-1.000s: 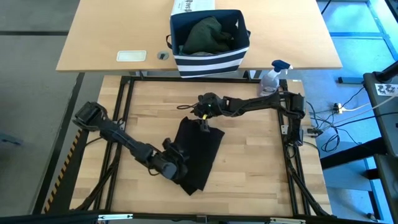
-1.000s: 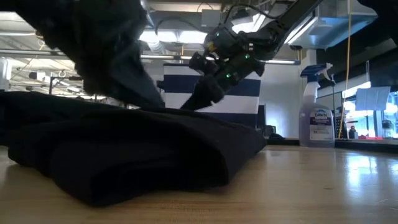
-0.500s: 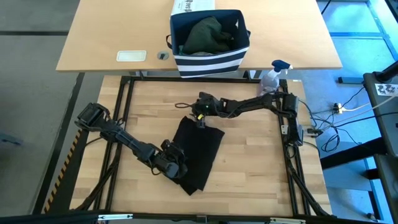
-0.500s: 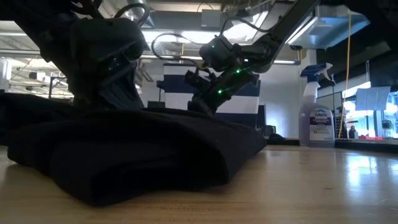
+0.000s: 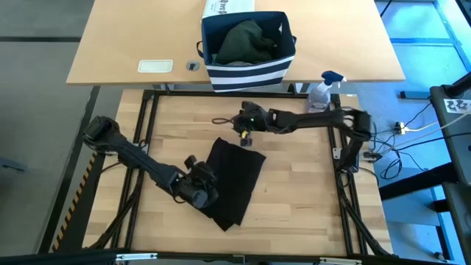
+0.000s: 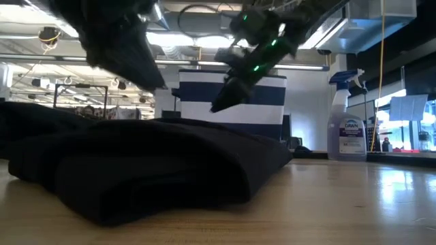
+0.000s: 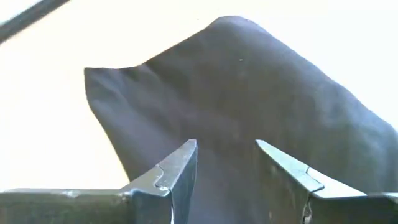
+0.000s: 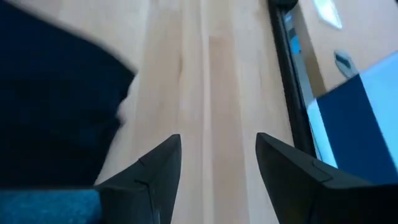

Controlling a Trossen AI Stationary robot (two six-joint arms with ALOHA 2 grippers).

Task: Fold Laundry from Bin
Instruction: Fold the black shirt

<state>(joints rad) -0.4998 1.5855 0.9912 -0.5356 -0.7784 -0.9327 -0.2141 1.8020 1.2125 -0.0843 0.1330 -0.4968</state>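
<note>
A black garment (image 5: 234,180) lies folded into a long, thick strip on the wooden table; it also shows in the low view (image 6: 150,170). My left gripper (image 5: 206,185) hangs open just above the garment's left edge, with the cloth ahead of its fingers in the left wrist view (image 7: 227,168). My right gripper (image 5: 243,138) is open and empty over bare wood (image 8: 217,168) just beyond the garment's far end. The striped navy bin (image 5: 249,51) stands on the far table with a dark green garment (image 5: 246,40) piled inside.
A spray bottle (image 5: 321,90) stands at the table's far right corner. A white printed box (image 5: 228,7) stands behind the bin, and a white card (image 5: 155,66) lies on the far table. A thin dark cord (image 5: 221,121) lies near the right gripper. Bare wood lies right of the garment.
My left gripper has risen off the garment's left part and drawn a little toward the table's left edge. My right gripper dipped toward the garment's far end, then rose and moved slightly toward the far right. The garment lies as before.
</note>
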